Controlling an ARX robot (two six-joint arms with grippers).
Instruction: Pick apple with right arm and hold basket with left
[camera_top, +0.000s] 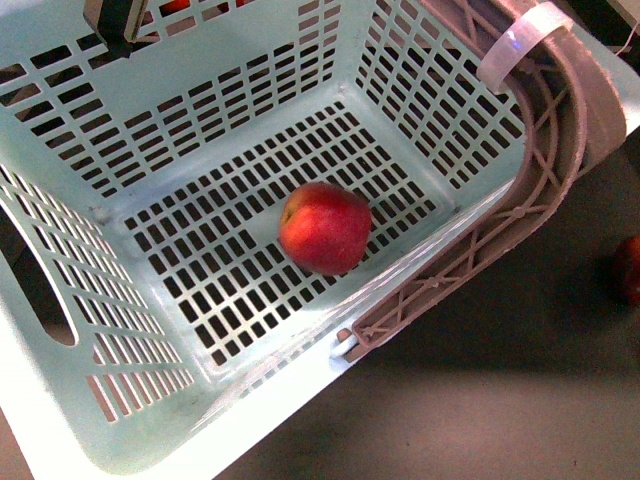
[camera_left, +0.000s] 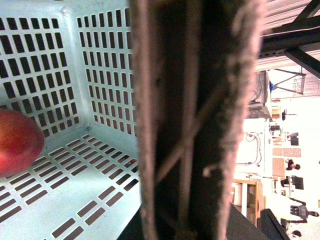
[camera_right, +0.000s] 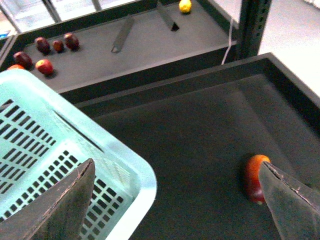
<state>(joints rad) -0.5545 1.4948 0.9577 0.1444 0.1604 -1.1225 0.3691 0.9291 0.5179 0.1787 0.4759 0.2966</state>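
The apple (camera_top: 325, 228), bright red with an orange blush, lies on the slotted floor of the mint basket (camera_top: 300, 400). In the left wrist view the apple (camera_left: 17, 142) shows at the edge, inside the basket's walls (camera_left: 50, 50). The brownish latticed handle (camera_left: 195, 120) fills the middle of that view, and my left gripper (camera_left: 185, 227) is shut on it, fingers hidden. My right gripper (camera_right: 176, 165) is open and empty above the dark surface, just outside the basket's corner (camera_right: 125, 170). The handle (camera_top: 560, 130) with its white band rises on the basket's right side.
A second, darker red apple (camera_right: 256, 177) lies on the dark surface beside one right finger, and shows at the picture's edge (camera_top: 630, 268). A far shelf holds small fruits (camera_right: 45, 50), a yellow one (camera_right: 185, 6) and dividers. A dark upright post (camera_right: 252, 25) stands behind.
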